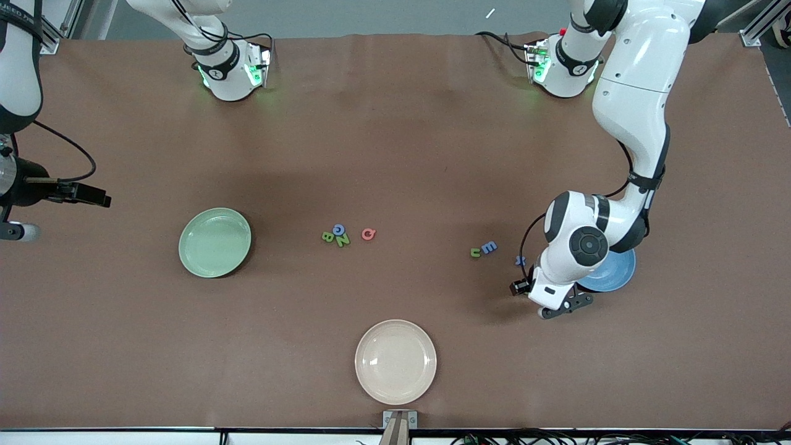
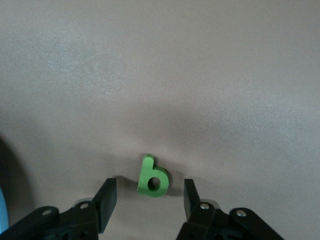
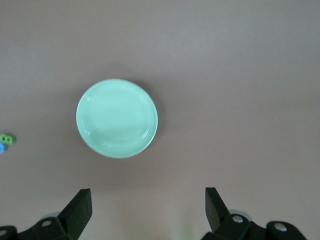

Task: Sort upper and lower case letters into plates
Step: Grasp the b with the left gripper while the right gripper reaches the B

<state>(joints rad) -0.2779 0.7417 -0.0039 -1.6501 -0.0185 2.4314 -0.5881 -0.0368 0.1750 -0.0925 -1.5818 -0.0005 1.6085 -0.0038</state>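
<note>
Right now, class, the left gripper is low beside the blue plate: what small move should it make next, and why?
Probably ease straight down and close. In the left wrist view the left gripper is open, with the green q lying flat on the table just ahead of its fingertips and roughly centred between them; nothing is held yet.

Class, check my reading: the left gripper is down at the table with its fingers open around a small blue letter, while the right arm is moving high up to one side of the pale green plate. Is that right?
Not quite: the letter between the left gripper's open fingers is green, not blue, as the left wrist view shows. The rest holds: the right gripper is moving, open, high up to one side of the pale green plate.
</note>
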